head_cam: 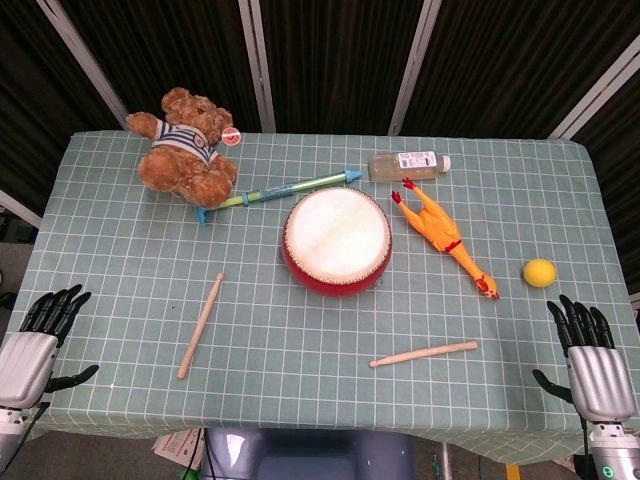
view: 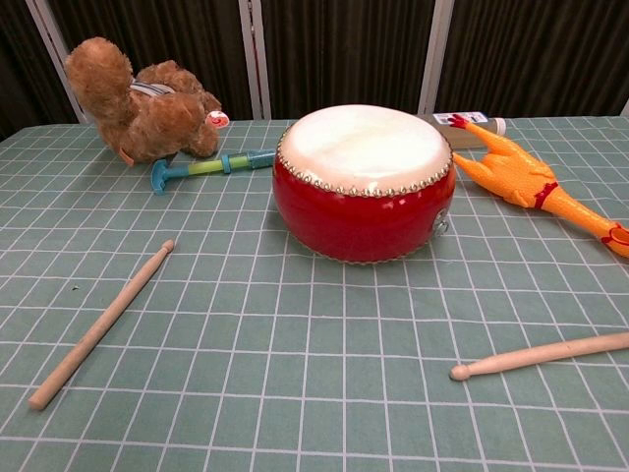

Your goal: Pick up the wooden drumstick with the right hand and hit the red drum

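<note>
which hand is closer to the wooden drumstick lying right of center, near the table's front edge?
Right. The right hand rests open at the table's front right corner, just beyond the wooden drumstick. The left hand sits at the front left corner, across the table.

In the chest view, the right edge of the picture cuts off the handle end of the right drumstick [view: 541,356] and the head of the rubber chicken [view: 536,182]. The red drum [view: 362,202] hides the left end of the bottle [view: 484,123] behind it, and neither hand appears in this view. In the head view, the label of the bottle [head_cam: 408,162] is too small to read. The bottom edge cuts off the wrists under the left hand [head_cam: 30,350] and the right hand [head_cam: 592,365].
</note>
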{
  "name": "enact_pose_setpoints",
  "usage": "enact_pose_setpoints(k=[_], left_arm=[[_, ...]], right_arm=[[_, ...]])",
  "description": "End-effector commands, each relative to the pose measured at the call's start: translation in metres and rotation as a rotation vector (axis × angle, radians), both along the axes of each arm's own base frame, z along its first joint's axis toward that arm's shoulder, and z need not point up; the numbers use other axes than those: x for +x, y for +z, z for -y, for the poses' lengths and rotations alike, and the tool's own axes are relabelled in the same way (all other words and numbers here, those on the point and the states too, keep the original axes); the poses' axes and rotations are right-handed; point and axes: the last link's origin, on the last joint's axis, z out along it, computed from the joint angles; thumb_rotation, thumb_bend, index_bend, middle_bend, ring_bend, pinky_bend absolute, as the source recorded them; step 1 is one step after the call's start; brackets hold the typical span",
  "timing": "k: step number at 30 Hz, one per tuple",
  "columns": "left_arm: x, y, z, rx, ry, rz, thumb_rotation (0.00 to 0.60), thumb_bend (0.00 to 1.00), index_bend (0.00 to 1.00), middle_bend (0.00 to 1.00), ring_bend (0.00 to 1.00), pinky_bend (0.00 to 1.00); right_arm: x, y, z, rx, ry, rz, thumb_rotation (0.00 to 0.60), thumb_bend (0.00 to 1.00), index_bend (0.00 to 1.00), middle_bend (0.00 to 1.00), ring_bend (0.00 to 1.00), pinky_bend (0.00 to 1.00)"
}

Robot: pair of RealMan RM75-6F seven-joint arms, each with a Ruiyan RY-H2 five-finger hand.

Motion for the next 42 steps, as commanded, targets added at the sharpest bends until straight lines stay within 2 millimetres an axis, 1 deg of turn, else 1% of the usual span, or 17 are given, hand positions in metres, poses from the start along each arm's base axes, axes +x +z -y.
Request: enact_pose_setpoints(k=[1, 14, 15, 17, 18, 19, 20, 21, 22, 23, 25, 27, 29, 34, 39, 42], left_arm=[[0.0, 0.0, 0.0, 0.002, 0.0, -0.002, 0.6, 0.0, 0.0, 0.0, 0.0, 0.0], [0.0, 0.0, 0.0, 0.001, 0.001, -0.001, 0.6, 0.0, 0.0, 0.0, 0.0, 0.0], [0.0, -0.001, 0.0, 0.0, 0.002, -0.001, 0.6, 0.0, 0.0, 0.0, 0.0, 0.0], [0.0, -0.001, 0.0, -0.002, 0.004, 0.0, 0.6, 0.0, 0.0, 0.0, 0.0, 0.0], [0.0, -0.001, 0.0, -0.003, 0.004, 0.001, 0.6, 0.0, 0.0, 0.0, 0.0, 0.0], [0.0, -0.001, 0.0, -0.003, 0.003, 0.002, 0.6, 0.0, 0.0, 0.0, 0.0, 0.0], [0.0, -0.001, 0.0, -0.003, 0.002, 0.001, 0.6, 0.0, 0.0, 0.0, 0.0, 0.0], [0.0, -0.001, 0.001, -0.003, 0.001, 0.001, 0.6, 0.0, 0.0, 0.0, 0.0, 0.0], [0.0, -0.001, 0.001, -0.003, 0.001, 0.001, 0.6, 0.0, 0.0, 0.0, 0.0, 0.0], [0.001, -0.001, 0.001, -0.003, 0.0, 0.001, 0.6, 0.0, 0.0, 0.0, 0.0, 0.0], [0.001, -0.002, 0.0, -0.003, -0.003, 0.0, 0.6, 0.0, 0.0, 0.0, 0.0, 0.0], [0.001, -0.003, 0.001, -0.006, -0.003, -0.003, 0.6, 0.0, 0.0, 0.0, 0.0, 0.0], [0.001, -0.003, 0.001, -0.005, -0.002, -0.003, 0.6, 0.0, 0.0, 0.0, 0.0, 0.0], [0.001, -0.002, 0.001, -0.005, 0.0, 0.0, 0.6, 0.0, 0.0, 0.0, 0.0, 0.0], [0.001, -0.002, 0.001, -0.009, -0.001, 0.003, 0.6, 0.0, 0.0, 0.0, 0.0, 0.0], [0.001, -0.002, 0.001, -0.012, -0.001, 0.005, 0.6, 0.0, 0.0, 0.0, 0.0, 0.0]], right_arm=[[0.0, 0.0, 0.0, 0.0, 0.002, 0.001, 0.6, 0.2, 0.0, 0.0, 0.0, 0.0], [0.001, 0.0, 0.0, -0.003, 0.006, 0.002, 0.6, 0.2, 0.0, 0.0, 0.0, 0.0], [0.001, 0.0, 0.001, -0.003, 0.006, 0.004, 0.6, 0.2, 0.0, 0.0, 0.01, 0.02], [0.002, 0.0, 0.002, -0.004, 0.01, 0.009, 0.6, 0.2, 0.0, 0.09, 0.12, 0.18], [0.004, 0.0, 0.004, -0.01, 0.023, 0.011, 0.6, 0.2, 0.0, 0.21, 0.26, 0.33], [0.006, 0.001, 0.006, -0.02, 0.038, 0.011, 0.6, 0.2, 0.0, 0.37, 0.43, 0.49], [0.008, 0.001, 0.008, -0.026, 0.054, 0.011, 0.6, 0.2, 0.01, 0.47, 0.54, 0.57], [0.009, -0.001, 0.011, -0.022, 0.066, 0.012, 0.6, 0.2, 0.03, 0.62, 0.68, 0.67], [0.01, -0.002, 0.012, -0.014, 0.07, 0.014, 0.6, 0.2, 0.09, 0.76, 0.81, 0.76], [0.01, -0.005, 0.013, 0.003, 0.07, 0.016, 0.6, 0.2, 0.12, 0.8, 0.85, 0.79], [0.012, -0.011, 0.015, 0.041, 0.071, 0.01, 0.6, 0.2, 0.23, 0.92, 0.96, 0.87], [0.015, -0.018, 0.019, 0.073, 0.086, -0.014, 0.6, 0.2, 0.28, 0.98, 1.0, 0.9], [0.019, -0.025, 0.024, 0.095, 0.099, -0.028, 0.6, 0.2, 0.31, 1.0, 1.0, 0.91], [0.03, -0.05, 0.035, 0.159, 0.116, -0.051, 0.6, 0.21, 0.34, 1.0, 1.0, 0.92], [0.035, -0.079, 0.039, 0.236, 0.142, -0.138, 0.6, 0.25, 0.35, 1.0, 1.0, 0.92], [0.036, -0.093, 0.04, 0.261, 0.151, -0.16, 0.6, 0.27, 0.36, 1.0, 1.0, 0.92]])
